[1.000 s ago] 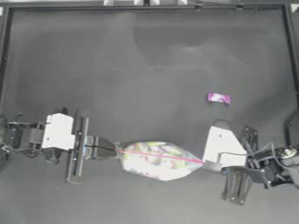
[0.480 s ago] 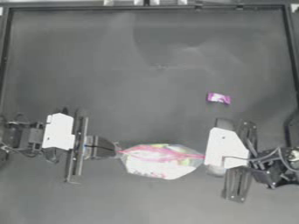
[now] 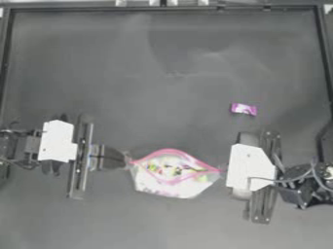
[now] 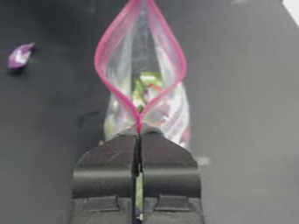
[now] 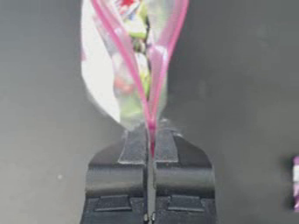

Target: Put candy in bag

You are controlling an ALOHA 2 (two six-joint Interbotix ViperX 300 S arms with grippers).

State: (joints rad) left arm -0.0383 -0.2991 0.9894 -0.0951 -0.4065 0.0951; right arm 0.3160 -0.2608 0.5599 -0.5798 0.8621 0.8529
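Note:
The bag [image 3: 172, 174], clear plastic with a pink zip strip and colourful sweets inside, hangs between both grippers at the table's front middle. My left gripper [image 3: 127, 159] is shut on the bag's left end, seen up close in the left wrist view [image 4: 139, 131]. Shut on its right end is my right gripper [image 3: 224, 171], which pinches the zip strip [image 5: 150, 131]. The bag's mouth [image 4: 140, 61] bows open in a pink loop. The candy [image 3: 244, 109], small and pink-magenta, lies alone on the table behind the right gripper, apart from the bag. It also shows in both wrist views [image 4: 20, 54] [image 5: 296, 183].
The dark table [image 3: 162, 63] has a raised frame along its back and side edges. Cables trail from the right arm [image 3: 305, 187] at the right edge.
The bag's zip strip, a nearly straight line a second ago, now bows open into a loop. The candy has not moved.

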